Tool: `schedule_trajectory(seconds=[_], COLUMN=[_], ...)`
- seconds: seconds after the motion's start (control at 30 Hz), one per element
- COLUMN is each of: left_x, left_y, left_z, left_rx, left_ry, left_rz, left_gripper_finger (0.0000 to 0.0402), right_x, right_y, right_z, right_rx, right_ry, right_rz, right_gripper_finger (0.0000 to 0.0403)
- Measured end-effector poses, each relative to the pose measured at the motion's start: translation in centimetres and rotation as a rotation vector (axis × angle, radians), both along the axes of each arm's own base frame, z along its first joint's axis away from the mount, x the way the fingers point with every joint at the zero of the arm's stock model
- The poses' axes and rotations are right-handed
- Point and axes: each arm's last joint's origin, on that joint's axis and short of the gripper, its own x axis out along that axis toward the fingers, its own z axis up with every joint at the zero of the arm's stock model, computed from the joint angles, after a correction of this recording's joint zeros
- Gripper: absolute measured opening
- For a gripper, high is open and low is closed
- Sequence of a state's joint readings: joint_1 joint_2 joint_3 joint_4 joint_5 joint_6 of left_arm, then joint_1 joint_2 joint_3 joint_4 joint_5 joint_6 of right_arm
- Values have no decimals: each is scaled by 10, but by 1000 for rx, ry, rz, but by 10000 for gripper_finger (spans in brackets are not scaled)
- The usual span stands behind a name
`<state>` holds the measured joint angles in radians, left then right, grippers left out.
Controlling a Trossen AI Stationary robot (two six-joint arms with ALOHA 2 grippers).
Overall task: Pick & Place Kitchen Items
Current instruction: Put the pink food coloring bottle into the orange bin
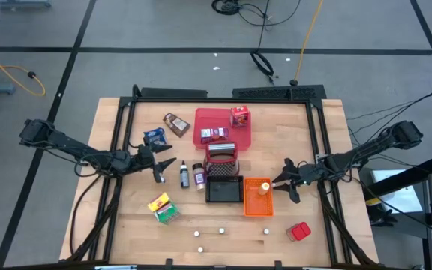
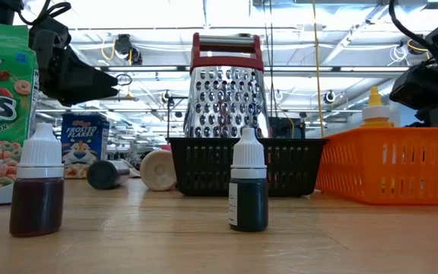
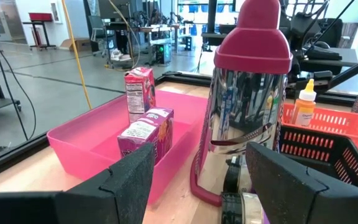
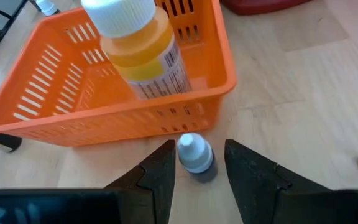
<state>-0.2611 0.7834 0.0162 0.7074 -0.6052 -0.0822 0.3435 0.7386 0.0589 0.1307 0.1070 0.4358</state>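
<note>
Currently the right gripper (image 1: 282,182) sits near the right edge of the tabletop (image 1: 328,225), just beside the right wall of the orange basket (image 1: 258,206), fingers parted with a small white-capped dropper bottle (image 4: 194,154) standing between them on the wood; contact with the fingers cannot be told, so it is not gripping anything visibly. Inside the orange basket a yellow squeeze bottle (image 4: 140,46) stands upright. The left gripper (image 1: 160,166) hovers toward the left side of the tabletop, fingers spread and empty, pointed at the metal box grater (image 3: 248,118) with its red handle, which stands just beyond the black wire basket (image 1: 223,189) at centre. A dark bottle and a purple-labelled bottle lie just left of the black basket. The red tray (image 1: 205,120) at the far middle holds a purple carton (image 3: 146,134) and a red carton (image 1: 239,115). A brown pouch (image 1: 176,124) and a blue pack (image 1: 154,136) lie left of the tray. A yellow-green cereal box (image 1: 163,208) lies toward the near left; a red pack (image 1: 298,231) lies toward the near right corner; small white-capped dropper bottles dot the near edge.
</note>
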Motion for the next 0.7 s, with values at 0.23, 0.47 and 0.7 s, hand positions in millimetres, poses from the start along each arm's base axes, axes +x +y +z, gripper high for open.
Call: schedule_trajectory(seconds=[0.23,0.47,0.7], left_x=[0,0,0], left_y=[0,0,0], left_z=[0,0,0], left_rx=[0,0,0], left_ry=[1,1,0], left_rz=[0,0,0], left_gripper_finger=[255,255,255], right_x=[2,2,2], right_y=[1,1,1], right_z=[-1,-3,-3], right_rx=[-2,-8,-9], right_ry=[-2,14,18], right_rz=[1,0,1], right_gripper_finger=[125,61,46])
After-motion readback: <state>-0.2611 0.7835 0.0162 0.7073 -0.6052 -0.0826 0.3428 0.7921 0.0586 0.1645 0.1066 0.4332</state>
